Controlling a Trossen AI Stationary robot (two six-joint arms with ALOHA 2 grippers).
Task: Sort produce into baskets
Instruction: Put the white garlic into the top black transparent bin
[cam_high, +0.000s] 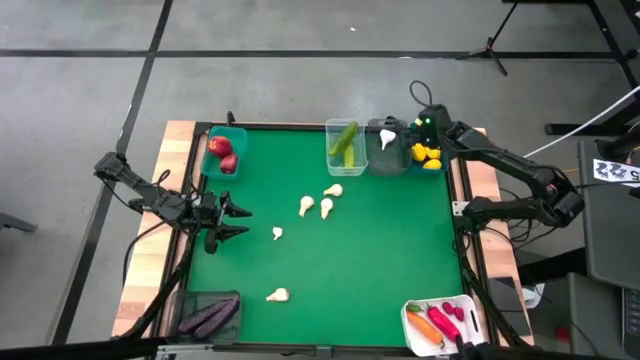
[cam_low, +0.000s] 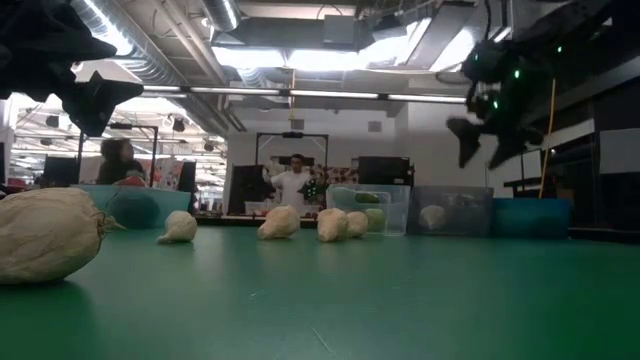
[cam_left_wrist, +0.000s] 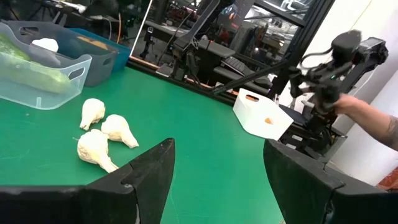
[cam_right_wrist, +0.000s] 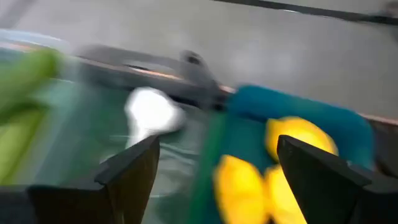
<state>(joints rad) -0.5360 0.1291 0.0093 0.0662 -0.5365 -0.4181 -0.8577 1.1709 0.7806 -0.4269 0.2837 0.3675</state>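
- nearest the front edge sat the dark grey basket (cam_high: 210, 312) with purple eggplants (cam_high: 205, 318) and the white basket (cam_high: 412, 322) with carrot and peppers (cam_high: 438, 320), and one loose garlic bulb (cam_high: 277, 294) lay between them on the green table (cam_high: 350, 260).
- at mid-table the left gripper (cam_high: 238, 221) waited by the left edge, fingers partly open and empty, with another garlic bulb (cam_high: 277, 233) near it.
- further on, three garlic bulbs (cam_high: 318, 200) lay clustered just short of the clear basket (cam_high: 346, 145) of cucumbers.
- at the far edge the right gripper (cam_high: 420, 128) hung over the grey garlic basket (cam_high: 387, 148) and the teal lemon basket (cam_high: 428, 155), fingers wide apart and holding nothing; one garlic (cam_right_wrist: 152, 112) seemed to lie inside, though that view was smeared.
- the step in hand looked like the end of a garlic drop-off.
- next called for reaching back to the cluster, closing on one bulb and carrying it to the grey basket.
- the teal basket (cam_high: 224, 150) of apples stood at the far left.
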